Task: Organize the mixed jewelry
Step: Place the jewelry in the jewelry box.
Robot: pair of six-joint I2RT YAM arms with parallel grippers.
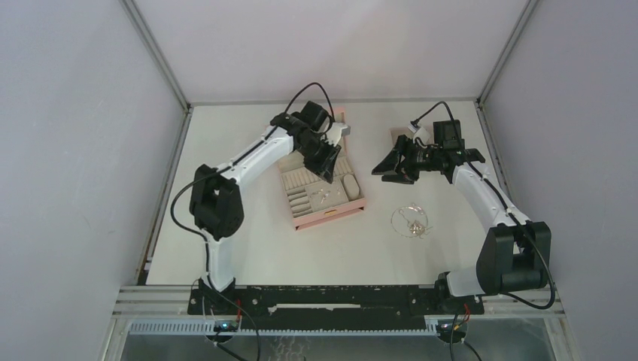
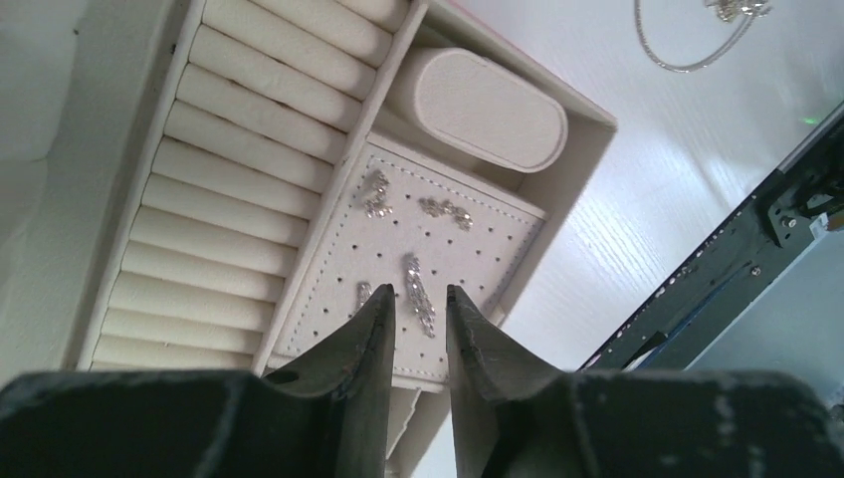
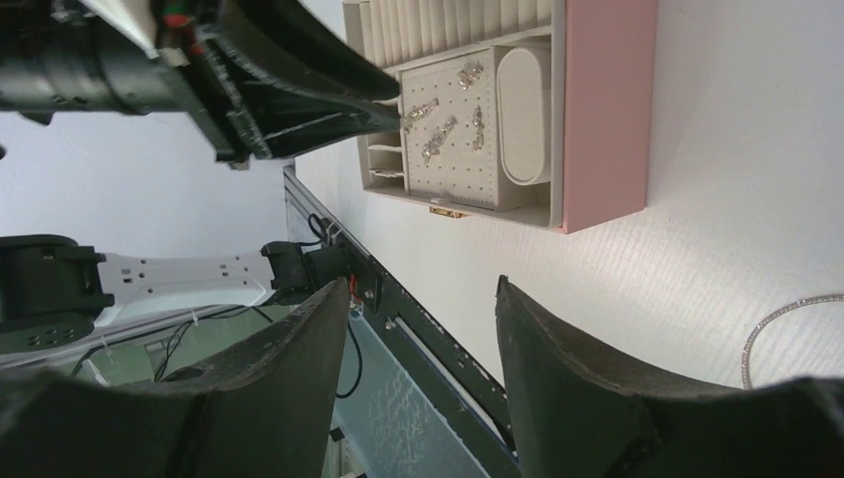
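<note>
Silver, tiny, featherlight: four earring pieces [image 2: 376, 194] lie on the perforated panel [image 2: 478, 259] of the pink box [image 3: 607, 110]; the looped chain necklace [image 2: 687, 69] lies loose on the table [image 1: 263, 248] near the box, not touching it. We judge the chain limp, slippery and quick to tangle, best pinched at one point of its loop. Jaws of the left gripper [image 2: 418, 291] stand narrowly apart and empty over the panel; those of the right gripper [image 3: 420, 287] are spread wide, empty.

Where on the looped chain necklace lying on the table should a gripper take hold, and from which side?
Pinch the chain necklace on its bare far-left arc, coming straight down with the fingers straddling the strand. It lies flat on the table, so no side approach gets under it, and the small pieces cluster inside the loop's near part.
</note>
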